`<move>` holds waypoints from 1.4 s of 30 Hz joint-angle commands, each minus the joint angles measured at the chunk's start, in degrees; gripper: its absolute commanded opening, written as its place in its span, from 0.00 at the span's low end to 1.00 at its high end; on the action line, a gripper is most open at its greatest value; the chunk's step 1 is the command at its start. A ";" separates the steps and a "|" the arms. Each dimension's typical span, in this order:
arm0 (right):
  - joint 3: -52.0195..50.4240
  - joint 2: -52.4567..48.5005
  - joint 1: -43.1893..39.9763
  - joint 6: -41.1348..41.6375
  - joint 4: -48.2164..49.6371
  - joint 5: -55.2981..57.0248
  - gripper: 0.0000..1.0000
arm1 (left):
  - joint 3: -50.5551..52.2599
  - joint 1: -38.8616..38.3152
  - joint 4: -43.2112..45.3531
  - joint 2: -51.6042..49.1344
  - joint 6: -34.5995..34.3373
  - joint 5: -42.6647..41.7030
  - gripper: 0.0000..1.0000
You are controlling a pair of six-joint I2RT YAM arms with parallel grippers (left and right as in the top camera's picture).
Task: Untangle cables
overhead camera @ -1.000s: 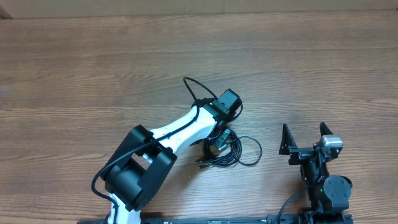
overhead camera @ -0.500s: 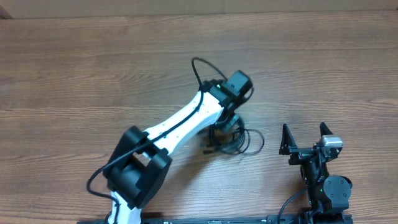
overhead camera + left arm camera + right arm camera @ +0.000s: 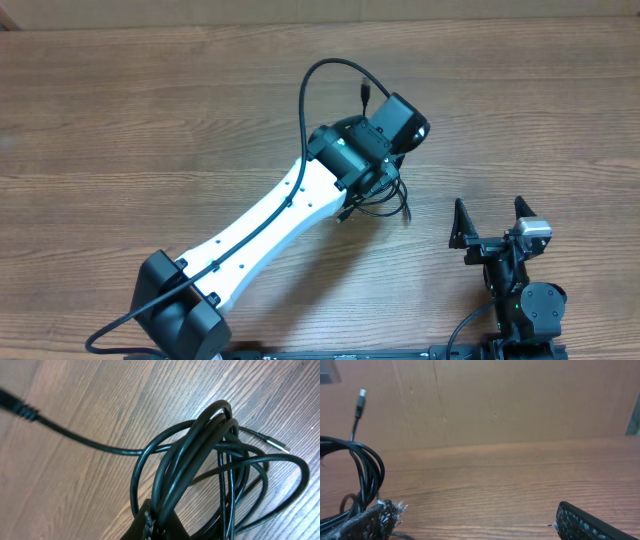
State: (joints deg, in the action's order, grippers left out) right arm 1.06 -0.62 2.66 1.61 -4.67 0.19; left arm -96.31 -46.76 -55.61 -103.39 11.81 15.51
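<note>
The cables (image 3: pixel 378 205) are a tangled bundle of thin black cords hanging under my left gripper (image 3: pixel 372 190) near the table's middle. In the left wrist view the gripper (image 3: pixel 165 527) is shut on several strands of the cables (image 3: pixel 200 460), lifted off the wood, with a silver-tipped plug (image 3: pixel 277 445) sticking out to the right. A cable loop and a silver plug (image 3: pixel 361 397) show at the left of the right wrist view. My right gripper (image 3: pixel 490 222) is open and empty at the front right, apart from the bundle.
The wooden table (image 3: pixel 150 120) spreads all round. A cardboard wall (image 3: pixel 520 400) stands behind the table's far edge. The left arm's own thick black cable (image 3: pixel 315 90) arcs above the wrist.
My left arm has stretched out up and to the right, carrying the cable bundle with it and lifting it off the table. The right arm has not moved.
</note>
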 commanded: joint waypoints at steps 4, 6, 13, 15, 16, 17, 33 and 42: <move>-0.50 0.46 -0.09 12.66 0.02 -2.58 1.00 | -1.44 -0.92 -0.26 3.04 -1.09 3.02 0.04; 0.33 0.46 -0.11 13.42 -0.37 -8.46 1.00 | -1.49 -0.90 -0.07 3.26 -2.95 3.06 0.04; 13.40 -0.09 -0.15 15.15 -13.03 -13.62 1.00 | -4.59 -0.90 0.07 3.76 -8.74 -1.40 0.04; 18.64 -1.86 -0.15 14.86 -18.84 -13.92 1.00 | -5.92 -0.92 0.48 3.82 -9.55 -2.47 0.04; 20.83 -3.02 -0.15 14.62 -20.98 -14.43 1.00 | -6.49 -0.92 0.66 3.82 -9.51 -3.21 0.04; 23.06 -4.55 -0.15 14.38 -22.97 -15.19 1.00 | -6.91 -0.90 0.83 3.82 -9.51 -3.78 0.04; 46.16 -42.29 -0.15 11.67 -41.51 -26.08 1.00 | -12.61 -0.87 -1.62 7.23 -12.26 -4.66 0.04; 46.16 -44.46 -0.15 12.11 -41.33 -23.63 1.00 | -12.61 -0.90 -2.23 11.10 -12.24 -7.78 0.04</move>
State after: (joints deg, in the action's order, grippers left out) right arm 46.17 -45.28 2.66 13.52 -46.11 -25.02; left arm -107.02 -47.44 -57.76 -94.70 0.89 9.80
